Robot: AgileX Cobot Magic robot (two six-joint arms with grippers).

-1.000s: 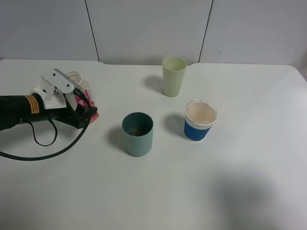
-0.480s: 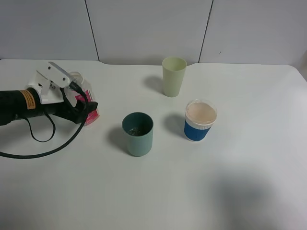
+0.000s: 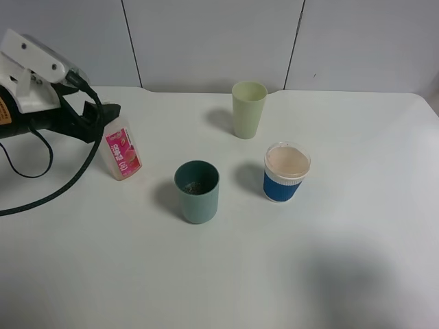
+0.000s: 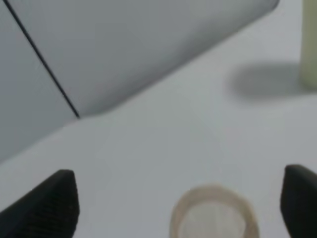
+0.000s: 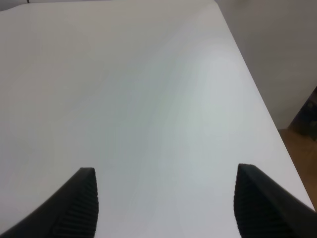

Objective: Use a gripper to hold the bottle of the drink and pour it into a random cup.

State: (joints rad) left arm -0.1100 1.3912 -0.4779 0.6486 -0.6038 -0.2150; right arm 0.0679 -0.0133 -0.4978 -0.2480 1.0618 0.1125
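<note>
The bottle (image 3: 121,152), clear with a pink-red label, stands on the table at the left with nothing holding it. My left gripper (image 3: 103,115) is open and empty, raised just above and left of the bottle's neck. In the left wrist view the bottle's round mouth (image 4: 214,214) sits below and between the two spread black fingers (image 4: 47,206). The teal cup (image 3: 197,191) stands right of the bottle with dark specks at its bottom. No brown drink shows in the bottle. My right gripper (image 5: 163,198) is open over bare table and is not in the high view.
A taller pale green cup (image 3: 248,109) stands at the back middle; it also shows in the left wrist view (image 4: 309,49). A blue-and-white paper cup (image 3: 287,172) stands right of the teal cup. The left arm's black cable (image 3: 62,188) loops over the table. The table's right edge (image 5: 257,94) is near the right gripper.
My left gripper has let go of the bottle, opened, and moved up and back to the left. The bottle now stands free on the table.
</note>
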